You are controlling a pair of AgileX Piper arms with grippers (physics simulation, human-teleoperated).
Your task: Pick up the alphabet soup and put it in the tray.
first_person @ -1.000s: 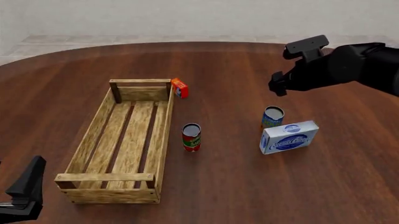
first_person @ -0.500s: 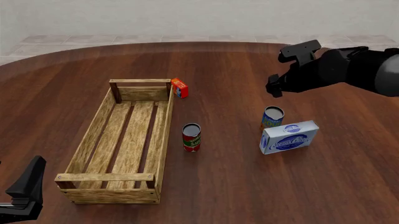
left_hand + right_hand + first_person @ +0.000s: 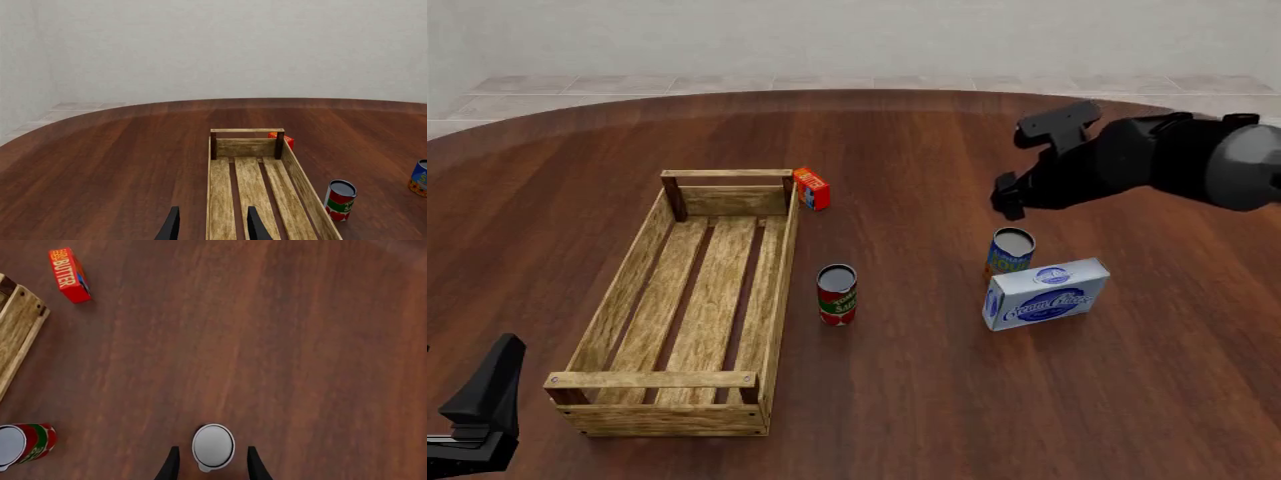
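Observation:
The alphabet soup (image 3: 1010, 250), a small blue-labelled can with a grey top, stands upright right of the table's centre, touching a white-and-blue box. My right gripper (image 3: 1009, 197) hovers just above and behind it. In the right wrist view the can top (image 3: 213, 446) sits between the two open fingers (image 3: 172, 466), which are above it, not on it. The tray (image 3: 627, 280), a long light-wood slatted crate, lies at the left with nothing in it. My left gripper (image 3: 483, 405) rests open at the front left corner, nothing between its fingers (image 3: 171, 226).
A red-and-green can (image 3: 837, 294) stands between the tray and the soup. A red butter box (image 3: 811, 187) leans by the tray's far right corner. The white-and-blue box (image 3: 1045, 293) lies just in front of the soup. The left wrist view shows the tray (image 3: 247, 131) lengthwise.
My right gripper has moved left and lower, closing in over the alphabet soup. The left arm and all objects have stayed put.

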